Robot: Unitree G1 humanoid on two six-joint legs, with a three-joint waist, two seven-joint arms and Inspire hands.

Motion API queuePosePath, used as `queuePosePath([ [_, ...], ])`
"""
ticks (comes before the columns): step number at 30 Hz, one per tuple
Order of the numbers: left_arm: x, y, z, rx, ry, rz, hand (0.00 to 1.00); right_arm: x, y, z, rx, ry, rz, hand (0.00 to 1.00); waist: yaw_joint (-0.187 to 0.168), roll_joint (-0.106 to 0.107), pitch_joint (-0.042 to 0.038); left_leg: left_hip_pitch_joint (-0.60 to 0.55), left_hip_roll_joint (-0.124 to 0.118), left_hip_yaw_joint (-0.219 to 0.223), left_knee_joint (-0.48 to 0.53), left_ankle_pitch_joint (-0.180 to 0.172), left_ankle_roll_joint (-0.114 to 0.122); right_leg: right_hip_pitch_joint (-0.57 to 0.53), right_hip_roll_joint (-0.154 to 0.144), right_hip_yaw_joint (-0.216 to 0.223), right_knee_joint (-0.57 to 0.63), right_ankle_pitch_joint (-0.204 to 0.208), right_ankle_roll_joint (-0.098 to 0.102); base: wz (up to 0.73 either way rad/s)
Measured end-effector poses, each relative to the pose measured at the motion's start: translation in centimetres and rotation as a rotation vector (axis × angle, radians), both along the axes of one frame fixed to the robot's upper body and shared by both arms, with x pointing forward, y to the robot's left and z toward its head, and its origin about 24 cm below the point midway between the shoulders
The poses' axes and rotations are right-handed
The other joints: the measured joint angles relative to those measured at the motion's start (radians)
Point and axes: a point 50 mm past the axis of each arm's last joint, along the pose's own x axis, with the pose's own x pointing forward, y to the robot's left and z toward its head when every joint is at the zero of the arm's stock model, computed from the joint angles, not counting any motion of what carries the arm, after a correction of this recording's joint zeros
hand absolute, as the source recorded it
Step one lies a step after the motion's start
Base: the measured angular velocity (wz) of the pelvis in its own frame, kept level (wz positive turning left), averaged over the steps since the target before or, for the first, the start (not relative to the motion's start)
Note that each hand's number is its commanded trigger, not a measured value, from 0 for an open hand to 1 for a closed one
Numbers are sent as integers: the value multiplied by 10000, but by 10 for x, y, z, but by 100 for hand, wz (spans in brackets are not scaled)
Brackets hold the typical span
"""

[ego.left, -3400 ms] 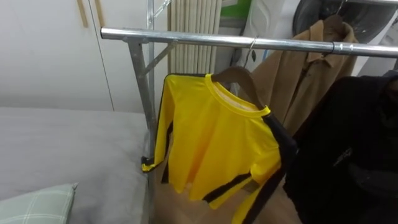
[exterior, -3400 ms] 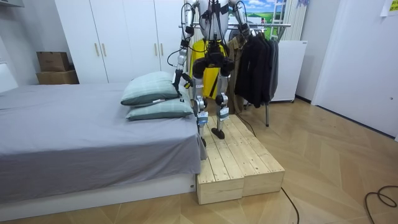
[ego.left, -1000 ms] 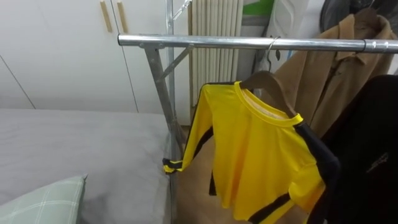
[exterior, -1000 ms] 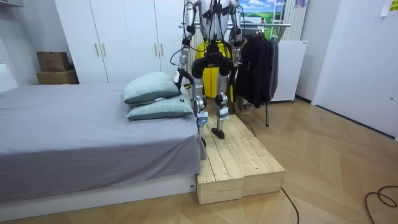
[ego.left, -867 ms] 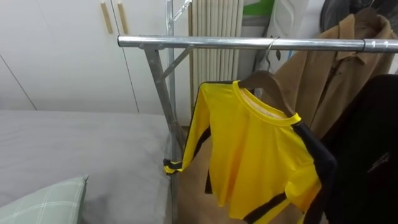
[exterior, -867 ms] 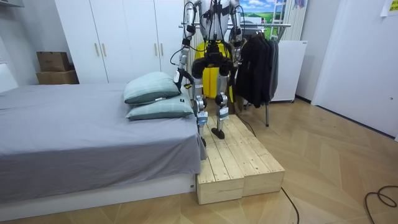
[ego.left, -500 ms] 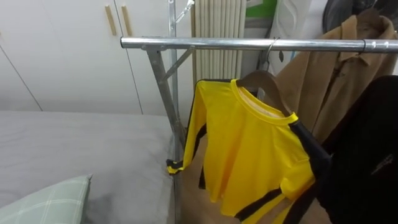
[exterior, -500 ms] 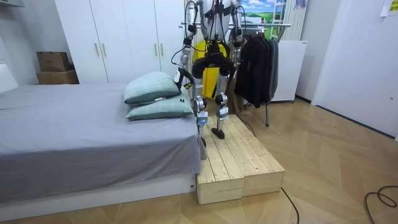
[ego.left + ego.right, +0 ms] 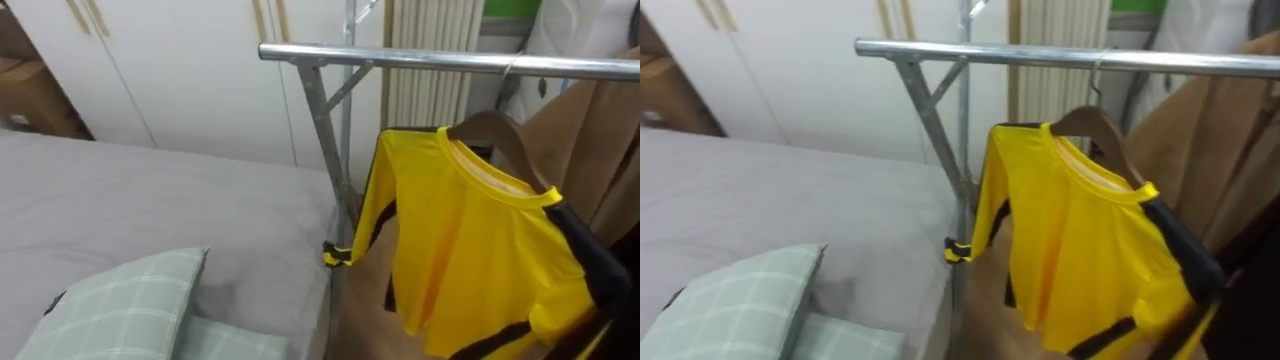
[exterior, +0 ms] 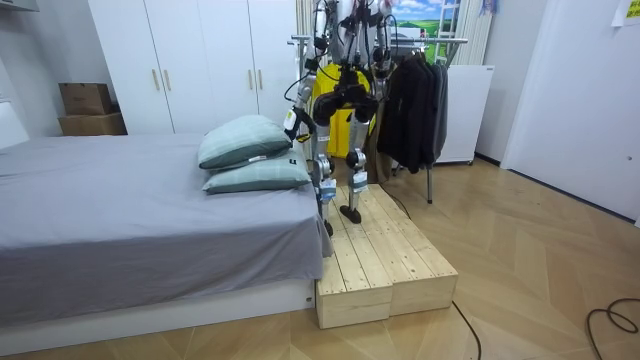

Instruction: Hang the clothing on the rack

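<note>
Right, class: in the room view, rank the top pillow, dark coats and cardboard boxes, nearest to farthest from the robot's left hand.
1. Top pillow, on the bed beside the left hand.
2. Dark coats, on the rack, room view's right.
3. Cardboard boxes, by the wardrobe, room view's far left.

Shirt point(image 9: 480, 250) on hanger point(image 9: 490, 128) on rail point(image 9: 420, 60), bed point(image 9: 150, 210) at left

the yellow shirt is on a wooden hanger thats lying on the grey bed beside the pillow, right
Not quite. The yellow shirt is on a wooden hanger, but the hanger hangs from the metal rail and does not lie on the grey bed. The shirt hangs past the bed's edge, to the right of the pillow. The left eye view shows this.
</note>
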Motion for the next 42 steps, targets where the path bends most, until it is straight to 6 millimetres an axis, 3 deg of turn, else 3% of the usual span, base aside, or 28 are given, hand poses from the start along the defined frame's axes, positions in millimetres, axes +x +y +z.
queuePosePath([
  [2,4,2,1,-43,-141,-238,0,0,-2,0,-100,7,44,0,-93,-3,2,-222,334,1442,532,-53,110,79,-282,-1005,5,-160,-49,141],
  [3,4,2,1,-29,-141,-323,0,1,-2,0,-109,-12,52,0,-94,-2,1,-232,453,1812,739,-102,173,120,-353,-1241,13,-193,-53,133],
  [4,5,4,2,-22,-111,-498,0,2,-2,1,-119,-43,51,0,-163,9,-4,-212,603,2375,1065,-191,272,235,-480,-1767,13,-290,-44,139],
  [5,5,6,2,-21,-90,-675,0,2,-3,1,-134,-37,30,0,-195,15,1,-129,643,2569,1176,-240,285,386,-611,-2283,21,-384,-27,140],
  [7,5,6,2,30,-3,-924,0,3,-4,1,-148,-69,-48,0,-212,-4,18,104,640,2806,1110,-293,259,578,-773,-2868,89,-546,50,116],
  [10,4,7,2,64,122,-894,0,4,-5,1,-360,-75,-130,0,-198,-71,42,356,583,2804,1077,-507,224,753,-1017,-3621,400,-909,226,80],
  [11,4,8,2,100,116,-890,0,4,-6,1,-443,-70,-187,0,-191,-121,66,388,570,2806,972,-515,224,754,-1072,-3691,554,-1002,287,57],
  [14,5,9,3,136,106,-891,0,-1,-9,0,-542,128,-385,0,-177,-210,69,432,419,2736,878,-543,276,788,-1238,-3899,807,-1153,347,32],
  [17,5,13,4,238,84,-901,0,-14,-12,-2,-546,531,-830,0,-240,-248,76,376,422,2630,1050,-593,356,1059,-1460,-4617,880,-1216,369,47],
  [21,7,14,4,239,-37,-849,0,-21,-17,-3,-574,747,-1319,0,-203,-190,3,264,399,2618,1305,-745,554,1353,-1676,-5310,932,-1233,478,60],
  [24,8,10,4,168,-67,-834,0,-24,-21,-3,-718,968,-1422,0,-176,-116,-51,284,250,2293,1205,-794,683,1814,-1918,-5940,937,-1258,764,66],
  [27,7,9,3,109,-86,-700,0,-28,-25,-4,-894,1261,-1386,0,-148,-142,-93,461,-188,1598,775,-788,882,2278,-2172,-6334,1037,-1238,1102,77],
  [29,5,8,3,47,-102,-267,0,-28,-26,-4,-1007,1397,-1245,0,-175,-166,-99,463,-458,1099,635,-678,1057,2373,-2254,-5714,1119,-1155,1275,80],
  [31,2,8,2,-84,-185,320,0,-31,-24,-5,-974,1530,-1396,0,-189,-298,-89,619,-766,412,495,-601,1262,2353,-2047,-3283,1350,-1042,1451,105],
  [32,0,8,2,-114,-178,524,0,-30,-23,-5,-989,1499,-1393,0,-125,-314,-85,684,-827,196,465,-603,1279,2311,-1979,-2778,1479,-999,1470,82],
  [34,-7,11,2,-119,-70,1192,0,-29,-23,-5,-1049,1489,-1325,0,-87,-261,-62,866,-855,-652,368,-623,1357,2186,-1535,-1174,1333,-983,1564,82],
  [35,-10,12,1,-96,-1,1304,0,-29,-23,-5,-1078,1501,-1339,0,-58,-278,-59,865,-858,-843,308,-597,1389,2077,-1421,-870,1065,-966,1588,90],
  [36,-15,15,2,-27,142,1461,0,-28,-22,-5,-1111,1528,-1381,0,-50,-304,-62,864,-886,-1159,245,-509,1315,1870,-1222,-427,299,-701,1616,83],
  [37,-20,21,3,117,230,1629,0,-28,-19,-6,-1093,1517,-1454,0,-44,-578,9,831,-1065,-1409,274,-485,1261,1728,-1216,12,-437,210,1733,97],
  [38,-25,22,3,133,388,1765,0,-30,-18,-7,-1114,1580,-1623,0,-106,-594,-2,805,-1077,-1658,389,-533,1226,1791,-1178,46,-375,257,1690,83],
  [39,-33,21,2,149,650,1816,0,-30,-19,-7,-1235,1646,-1688,0,-38,-704,-74,739,-1089,-1785,455,-592,1183,1969,-1150,-116,-629,136,1673,62],
  [42,-39,18,1,-8,1003,1880,0,-21,-20,-5,-1395,1486,-1286,0,146,-621,-66,566,-1132,-2137,626,-671,1140,2286,-1065,-424,-887,25,1663,42],
])
